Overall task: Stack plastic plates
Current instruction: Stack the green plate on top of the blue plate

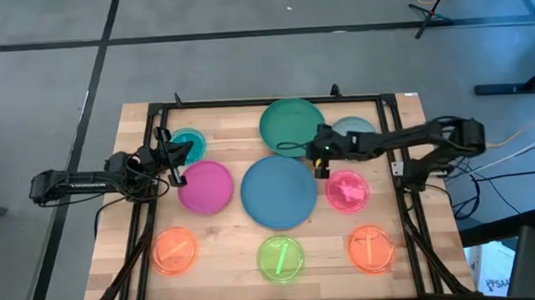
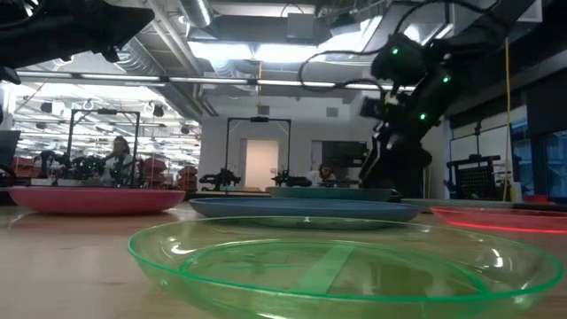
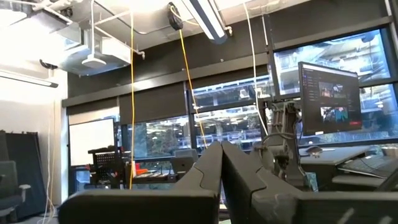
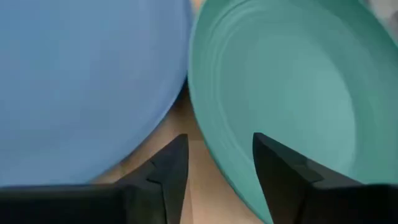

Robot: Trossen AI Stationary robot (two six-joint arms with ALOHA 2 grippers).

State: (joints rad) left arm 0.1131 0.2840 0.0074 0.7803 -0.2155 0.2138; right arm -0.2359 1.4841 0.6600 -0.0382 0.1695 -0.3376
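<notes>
Between the large round blue plastic plate [image 4: 81,81] and large round teal plastic plate [image 4: 292,93] on the wooden bench [image 1: 226,236], the right claw [image 4: 214,165] is hovering, fingers spread. Left claw [image 1: 177,169] is waiting by the magenta plate [image 1: 205,187], pressed together. Risk: a finger clipping the teal rim and shoving it instead of gripping.

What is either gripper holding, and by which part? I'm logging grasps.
Nothing. The right gripper is open above the teal plate rim, beside the blue plate. The left gripper is shut, empty.
</notes>
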